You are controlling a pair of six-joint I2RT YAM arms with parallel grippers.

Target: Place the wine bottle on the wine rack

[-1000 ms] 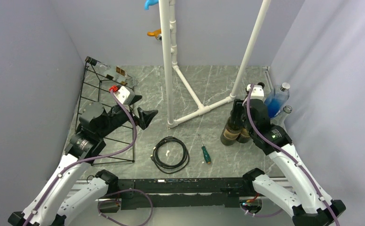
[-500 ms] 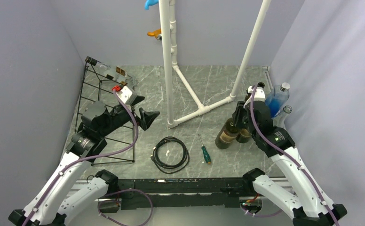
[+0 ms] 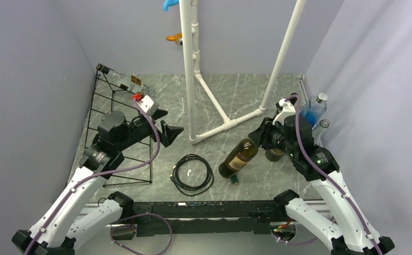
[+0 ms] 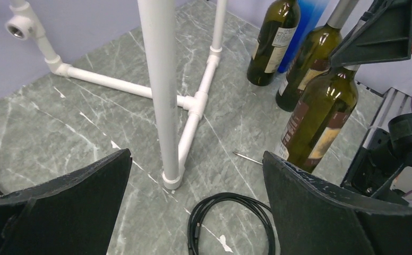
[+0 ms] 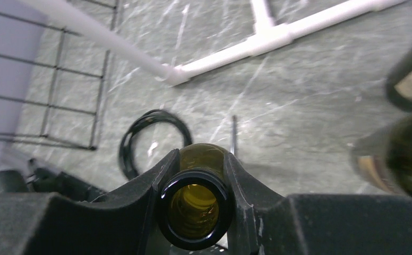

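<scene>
My right gripper (image 3: 263,137) is shut on the neck of a dark green wine bottle (image 3: 238,158). It holds the bottle off the floor, tilted, with the base pointing left and toward the near edge. The right wrist view shows the open bottle mouth (image 5: 194,210) clamped between my fingers. The bottle also shows in the left wrist view (image 4: 320,119). The black wire wine rack (image 3: 105,101) stands at the far left, with one bottle (image 3: 121,79) lying on its top tier. My left gripper (image 3: 166,129) is open and empty beside the rack, facing right.
A white pipe frame (image 3: 190,69) stands mid-table. A black cable coil (image 3: 192,174) and a green-handled screwdriver (image 3: 232,175) lie near the front. Another dark bottle (image 3: 274,154) and a blue bottle (image 3: 312,112) stand at the right wall.
My right gripper has lifted the wine bottle from upright and swung its base out to the left. My left arm has edged slightly to the right, still open.
</scene>
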